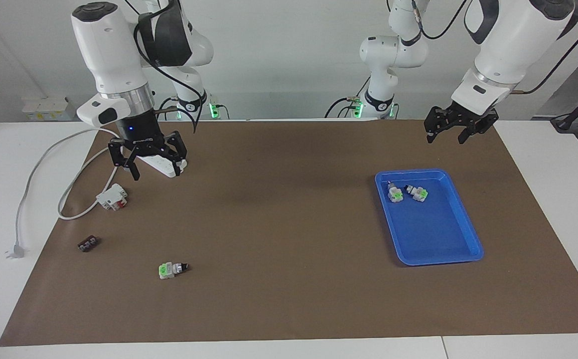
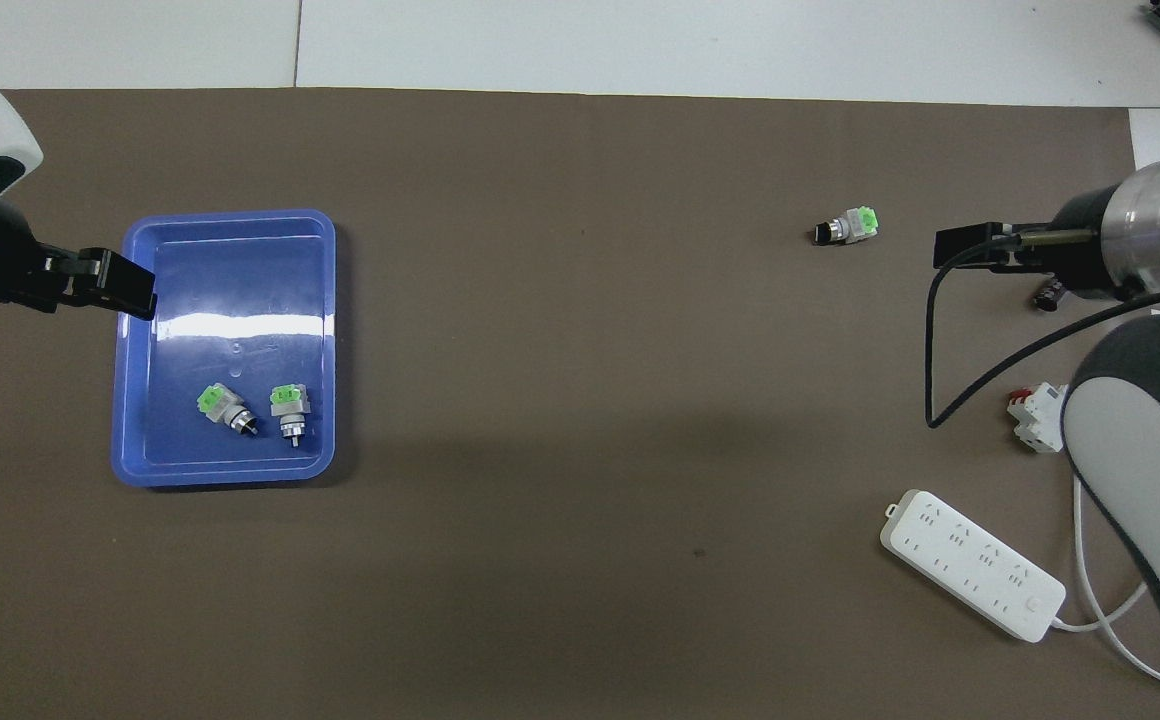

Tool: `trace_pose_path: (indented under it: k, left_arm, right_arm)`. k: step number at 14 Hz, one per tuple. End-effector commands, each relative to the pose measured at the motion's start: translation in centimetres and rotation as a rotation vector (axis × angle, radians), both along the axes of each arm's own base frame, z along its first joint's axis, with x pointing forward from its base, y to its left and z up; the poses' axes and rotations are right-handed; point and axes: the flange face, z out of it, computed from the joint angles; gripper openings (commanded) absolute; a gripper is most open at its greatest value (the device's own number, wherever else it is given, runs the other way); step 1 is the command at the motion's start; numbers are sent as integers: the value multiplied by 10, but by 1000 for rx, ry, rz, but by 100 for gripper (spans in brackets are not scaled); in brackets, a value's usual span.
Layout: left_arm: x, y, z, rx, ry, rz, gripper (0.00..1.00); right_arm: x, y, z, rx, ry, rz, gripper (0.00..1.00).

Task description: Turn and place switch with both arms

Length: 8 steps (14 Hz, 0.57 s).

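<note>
Matte brown mat (image 1: 289,279); glossy blue rectangular tray (image 1: 461,248); left gripper (image 1: 460,130) and right gripper (image 1: 148,158) both released, empty.

Loose switch (image 1: 173,269) (image 2: 846,226): white body, silver collar, black knob tip, green end block. Lies on its side on the brown surface toward the right arm's end, well apart from the tray, farther from the robots than the black block and the white-and-red block; knob tip points toward the left arm's end.

Two more switches in the blue tray (image 1: 461,234) (image 2: 230,470), both on their sides at the end nearer to the robots, just beside each other. One (image 1: 394,192) (image 2: 288,407) toward the table's middle; the other (image 1: 418,193) (image 2: 223,408) beside it. Green blocks farther from the robots, knob tips nearer.
</note>
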Motion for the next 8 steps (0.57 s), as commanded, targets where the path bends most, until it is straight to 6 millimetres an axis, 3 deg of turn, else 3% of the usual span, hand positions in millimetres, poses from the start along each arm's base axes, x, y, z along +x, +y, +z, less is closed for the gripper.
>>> trace_pose_path:
  k: [1,3,8]
  left_arm:
    - [1,4,-1,18,-16,-13,83]
    - [1,4,-5,16,-24,-13,100]
    - [-4,7,-21,13,-40,-10,100]
  right_arm:
    - [-10,-2,22,-38,53,-75,100]
    - [-17,-2,30,-39,96,-80,100]
    - [-26,-6,33,3,138,-85,100]
